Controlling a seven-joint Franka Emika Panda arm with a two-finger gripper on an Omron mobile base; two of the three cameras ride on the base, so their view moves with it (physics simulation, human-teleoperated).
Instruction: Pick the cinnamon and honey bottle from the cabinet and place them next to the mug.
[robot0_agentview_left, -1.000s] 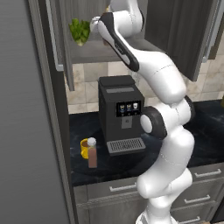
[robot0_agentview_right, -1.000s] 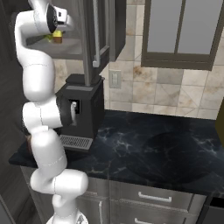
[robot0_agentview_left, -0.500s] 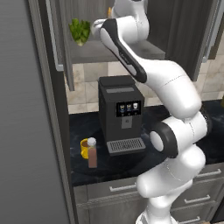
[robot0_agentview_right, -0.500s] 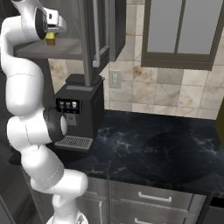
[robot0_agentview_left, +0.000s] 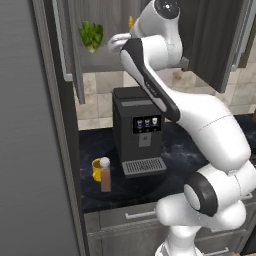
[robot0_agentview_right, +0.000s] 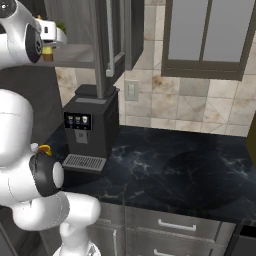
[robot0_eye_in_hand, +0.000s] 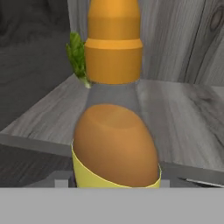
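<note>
Arm is drawing back out of the cabinet (robot0_agentview_left: 210, 45); honey bottle (robot0_eye_in_hand: 114, 109) moves along in our hand; jaws are closed on it; cinnamon (robot0_agentview_left: 105, 175) already beside mug (robot0_agentview_left: 96, 169) on worktop (robot0_agentview_left: 200, 135).

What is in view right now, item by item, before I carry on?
honey bottle: one, amber with orange cap, upright in the gripper, being carried out of the cabinet.
cinnamon: one, reddish-brown with pale cap, on the counter touching the mug.
mug: one, yellow, left of the coffee machine.
leafy greens: one bunch, green, on the shelf.
coffee machine: one, black, on the counter.
cabinet: one, dark grey, doors open.
counter: one, black marbled.
gripper: one, white, at the shelf; jaws closed on the honey bottle.
</note>
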